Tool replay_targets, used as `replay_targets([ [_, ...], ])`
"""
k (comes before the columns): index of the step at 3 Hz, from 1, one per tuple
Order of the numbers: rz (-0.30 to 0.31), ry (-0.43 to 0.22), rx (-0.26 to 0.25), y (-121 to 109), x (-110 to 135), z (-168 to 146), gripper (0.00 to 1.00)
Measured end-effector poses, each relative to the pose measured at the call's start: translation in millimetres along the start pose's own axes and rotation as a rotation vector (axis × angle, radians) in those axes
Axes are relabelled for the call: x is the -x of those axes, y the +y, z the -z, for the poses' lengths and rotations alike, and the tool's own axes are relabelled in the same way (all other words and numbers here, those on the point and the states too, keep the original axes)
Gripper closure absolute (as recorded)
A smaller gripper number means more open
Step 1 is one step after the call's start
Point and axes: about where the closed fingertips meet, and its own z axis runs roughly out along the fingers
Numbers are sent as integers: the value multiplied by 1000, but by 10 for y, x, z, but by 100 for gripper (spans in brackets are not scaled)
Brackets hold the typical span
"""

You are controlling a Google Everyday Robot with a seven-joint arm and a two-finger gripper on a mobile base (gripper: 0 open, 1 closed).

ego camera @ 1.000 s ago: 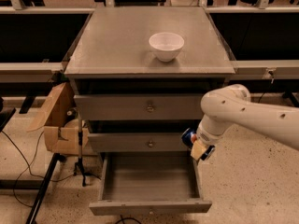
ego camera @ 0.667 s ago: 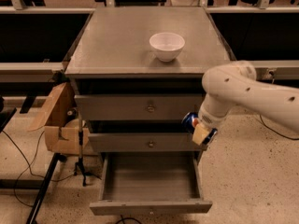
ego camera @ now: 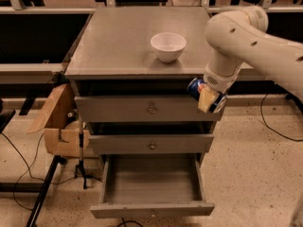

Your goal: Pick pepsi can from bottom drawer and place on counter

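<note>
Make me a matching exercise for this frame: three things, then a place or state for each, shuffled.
Things:
1. pepsi can
2. white bowl
3. bottom drawer

Places or states:
A. pulled open
B. standing on the counter
C. held in the gripper, just below the counter's front right corner

Pairs: 1-C, 2-B, 3-A

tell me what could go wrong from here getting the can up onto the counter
1. The gripper holds the pepsi can tilted, just below the counter at its front right edge. If it rises too close, the can might catch that edge.
2. The white bowl sits on the counter's right half, so a set-down near it could knock it.
3. The bottom drawer stands open and empty; the base may bump it.
</note>
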Motion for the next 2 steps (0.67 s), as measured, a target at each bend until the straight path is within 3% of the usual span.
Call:
replay_targets([
  [2,-136,-21,-32,-339,-8,520,100],
])
